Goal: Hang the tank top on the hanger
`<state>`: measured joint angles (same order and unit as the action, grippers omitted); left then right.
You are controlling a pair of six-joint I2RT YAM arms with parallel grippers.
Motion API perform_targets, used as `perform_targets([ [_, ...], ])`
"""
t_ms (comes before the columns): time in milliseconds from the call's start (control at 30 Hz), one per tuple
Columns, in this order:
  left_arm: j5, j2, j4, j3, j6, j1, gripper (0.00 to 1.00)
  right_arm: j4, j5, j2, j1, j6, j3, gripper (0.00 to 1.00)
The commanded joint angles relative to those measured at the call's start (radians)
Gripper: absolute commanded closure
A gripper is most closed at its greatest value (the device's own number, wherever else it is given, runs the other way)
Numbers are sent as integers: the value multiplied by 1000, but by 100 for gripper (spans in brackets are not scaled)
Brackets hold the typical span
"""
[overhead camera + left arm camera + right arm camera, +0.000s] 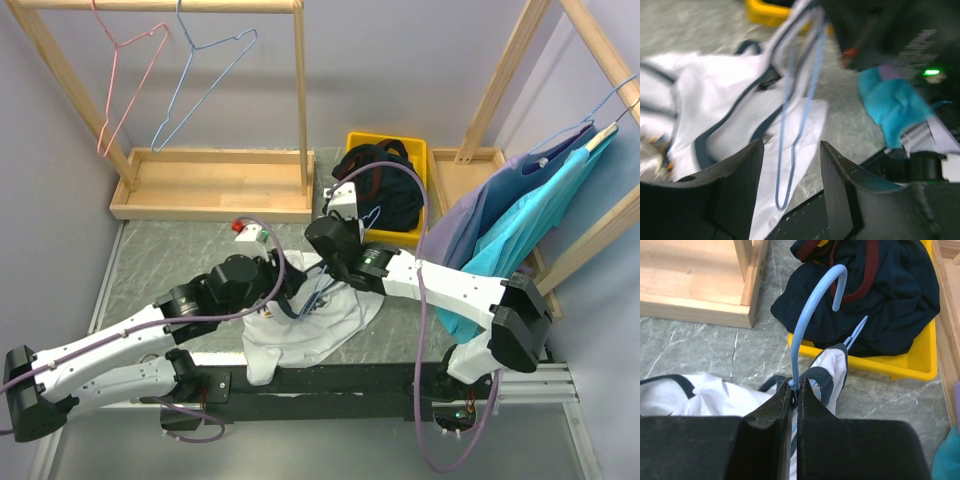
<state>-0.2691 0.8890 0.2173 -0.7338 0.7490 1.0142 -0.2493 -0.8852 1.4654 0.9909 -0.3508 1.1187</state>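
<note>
Near the counter's middle, the right fingers are pinched shut on the hanger just below its hook, holding it upright over the tank top. One navy-trimmed strap is drawn up against the hanger's neck, and in the left wrist view the blue wire runs down in front of the white cloth, though threading looks under way. The left fingers stand about half open, holding nothing, just short of the shirt. Most of the shirt lies crumpled on the counter; seating both shoulders remains.
</note>
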Motion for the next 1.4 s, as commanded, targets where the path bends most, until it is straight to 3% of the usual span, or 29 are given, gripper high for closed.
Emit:
perform_targets([
  [0,-173,-44,223,29,216,1,44,-25,-46,32,3,-71,49,100],
  [300,-160,-36,219,148,303,1,37,-19,-51,61,2,-96,86,100],
  [633,-228,39,169,163,332,3,40,-4,-54,64,0,-122,79,100],
  [900,-243,96,148,151,322,1,57,-2,-60,101,0,-131,113,100],
  [1133,-234,59,175,151,311,1,84,4,-73,124,-8,-143,125,100],
  [1367,-156,-31,206,132,262,1,91,-10,-100,162,-14,-175,164,100],
])
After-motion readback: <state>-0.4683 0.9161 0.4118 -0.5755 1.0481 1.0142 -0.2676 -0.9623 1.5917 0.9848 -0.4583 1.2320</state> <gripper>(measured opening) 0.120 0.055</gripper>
